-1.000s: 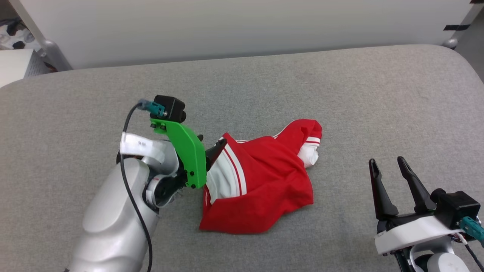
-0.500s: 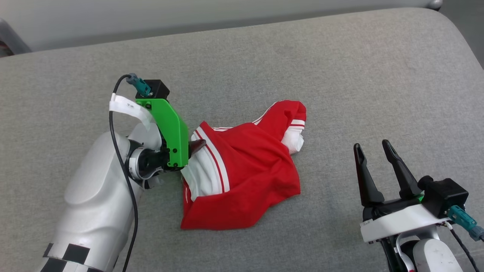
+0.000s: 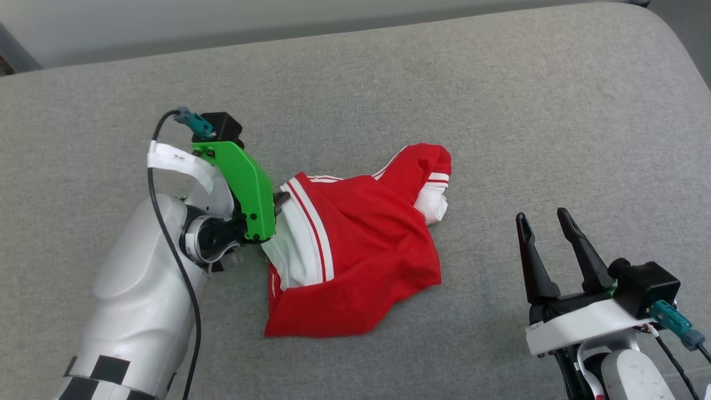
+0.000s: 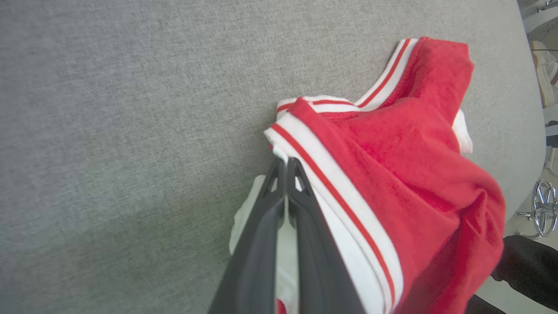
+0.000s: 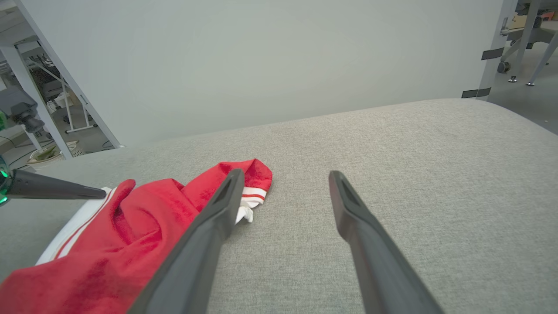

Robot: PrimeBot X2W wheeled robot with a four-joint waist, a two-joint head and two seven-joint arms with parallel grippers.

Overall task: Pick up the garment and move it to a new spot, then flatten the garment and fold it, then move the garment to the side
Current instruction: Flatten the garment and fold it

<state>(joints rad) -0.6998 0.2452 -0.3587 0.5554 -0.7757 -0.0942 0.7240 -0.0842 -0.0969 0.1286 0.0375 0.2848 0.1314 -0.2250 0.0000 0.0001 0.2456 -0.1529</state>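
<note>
The garment (image 3: pixel 361 244) lies crumpled on the grey padded surface (image 3: pixel 500 100), red with a white sleeve and red-and-white striped trim. My left gripper (image 3: pixel 280 197) is at its left edge, fingers pressed together where the white fabric meets the striped trim. The left wrist view shows the two dark fingers closed into one point (image 4: pixel 286 162) on the white cloth of the garment (image 4: pixel 414 174). My right gripper (image 3: pixel 540 215) stands open to the right of the garment, apart from it. In the right wrist view the garment (image 5: pixel 130 226) is at the lower left, with the left gripper (image 5: pixel 102 193) touching its edge.
The padded surface's rounded far edge meets a pale wall (image 5: pixel 261 56). Its right edge curves down near a chair base (image 4: pixel 545 207) on the floor. Metal frames and clutter (image 5: pixel 48 109) stand beyond the left end.
My left gripper's fingers have gone from open to shut at the garment's striped edge. The head camera tilted down early on, shifting the whole picture. The right gripper stays open.
</note>
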